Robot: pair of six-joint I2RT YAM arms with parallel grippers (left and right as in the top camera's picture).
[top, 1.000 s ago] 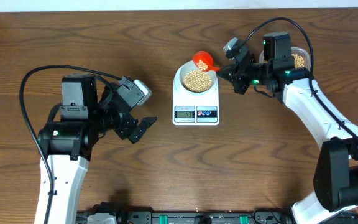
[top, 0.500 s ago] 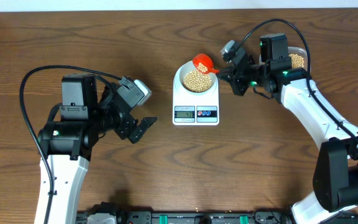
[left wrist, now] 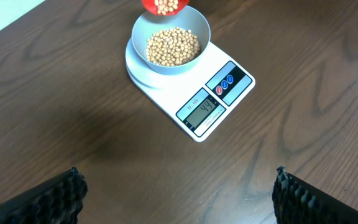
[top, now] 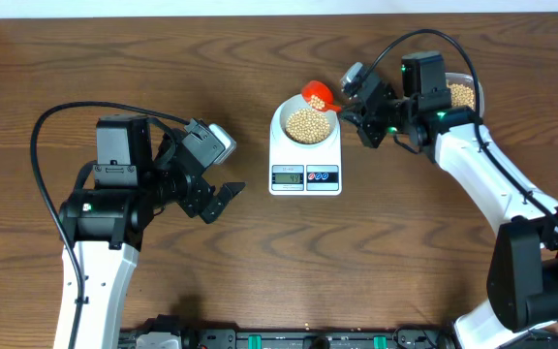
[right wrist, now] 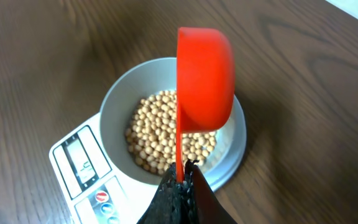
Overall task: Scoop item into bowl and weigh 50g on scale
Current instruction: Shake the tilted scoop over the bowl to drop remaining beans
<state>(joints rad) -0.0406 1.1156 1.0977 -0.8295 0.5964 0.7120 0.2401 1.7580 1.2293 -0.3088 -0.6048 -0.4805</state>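
A pale bowl (top: 305,123) of tan beans (top: 305,125) stands on the white scale (top: 305,174), seen too in the left wrist view as bowl (left wrist: 140,28), beans (left wrist: 172,46) and scale (left wrist: 219,96). My right gripper (top: 354,110) is shut on the thin handle of a red scoop (top: 317,94), which hangs over the bowl's far rim. In the right wrist view the scoop (right wrist: 204,78) shows its underside above the beans (right wrist: 160,140), the gripper (right wrist: 183,173) pinching its handle. The left gripper (top: 219,199) hangs open left of the scale, empty, fingers (left wrist: 58,196) wide apart.
A clear tub (top: 464,94) holding more beans sits at the back right, behind the right arm. Bare wooden table lies between the left gripper and the scale. A black rail runs along the table's front edge.
The right gripper has drifted slightly left and back with the scoop, which stays over the bowl's far rim. The left arm has not moved.
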